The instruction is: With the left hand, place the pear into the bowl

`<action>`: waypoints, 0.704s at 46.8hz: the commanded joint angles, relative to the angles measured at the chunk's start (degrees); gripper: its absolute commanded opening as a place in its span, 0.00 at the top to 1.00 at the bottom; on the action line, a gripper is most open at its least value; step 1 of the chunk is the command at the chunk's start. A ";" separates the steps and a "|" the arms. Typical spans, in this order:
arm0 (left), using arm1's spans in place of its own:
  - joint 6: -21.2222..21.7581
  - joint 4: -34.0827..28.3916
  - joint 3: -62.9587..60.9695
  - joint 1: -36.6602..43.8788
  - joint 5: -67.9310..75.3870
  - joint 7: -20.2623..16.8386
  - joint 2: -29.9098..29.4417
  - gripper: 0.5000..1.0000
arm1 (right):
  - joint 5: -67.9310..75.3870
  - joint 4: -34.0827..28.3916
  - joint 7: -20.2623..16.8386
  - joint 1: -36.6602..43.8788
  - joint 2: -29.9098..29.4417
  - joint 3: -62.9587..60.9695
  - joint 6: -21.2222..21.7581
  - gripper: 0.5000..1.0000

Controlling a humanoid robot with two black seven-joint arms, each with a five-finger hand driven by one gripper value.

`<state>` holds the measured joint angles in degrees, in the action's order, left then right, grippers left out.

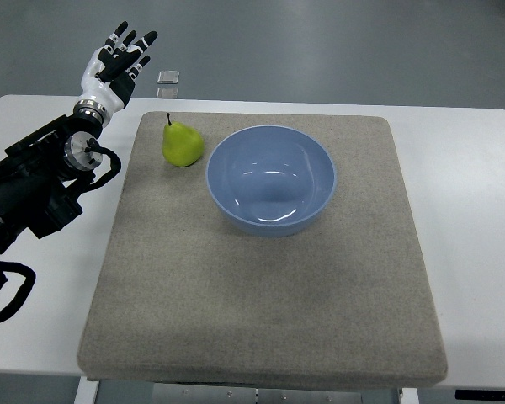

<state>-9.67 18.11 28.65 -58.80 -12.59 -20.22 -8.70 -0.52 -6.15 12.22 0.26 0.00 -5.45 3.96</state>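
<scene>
A green pear [182, 143] stands upright on the grey mat, stem up, just left of the light blue bowl [271, 179]. The bowl holds nothing. My left hand [118, 61] is raised at the upper left, beyond the mat's far left corner and apart from the pear. Its fingers are spread and hold nothing. The left arm [42, 185] comes in from the left edge over the white table. The right arm does not show.
The grey mat [261, 303] covers most of the white table [467, 219]. A small clear square object [168, 77] lies at the table's far edge near the left hand, with another just below it.
</scene>
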 commanded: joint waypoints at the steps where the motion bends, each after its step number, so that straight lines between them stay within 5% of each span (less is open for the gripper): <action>1: 0.00 -0.01 -0.08 0.00 0.02 0.00 -0.01 0.01 | -0.01 0.00 0.00 0.00 0.00 0.00 0.00 0.15; 33: -0.18 0.17 -0.17 -0.26 -0.06 0.00 0.08 0.01 | -0.01 0.00 0.00 0.00 0.00 0.00 0.00 0.15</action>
<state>-9.84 18.19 28.42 -59.06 -12.59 -20.22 -8.61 -0.52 -6.15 12.21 0.26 0.00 -5.45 3.95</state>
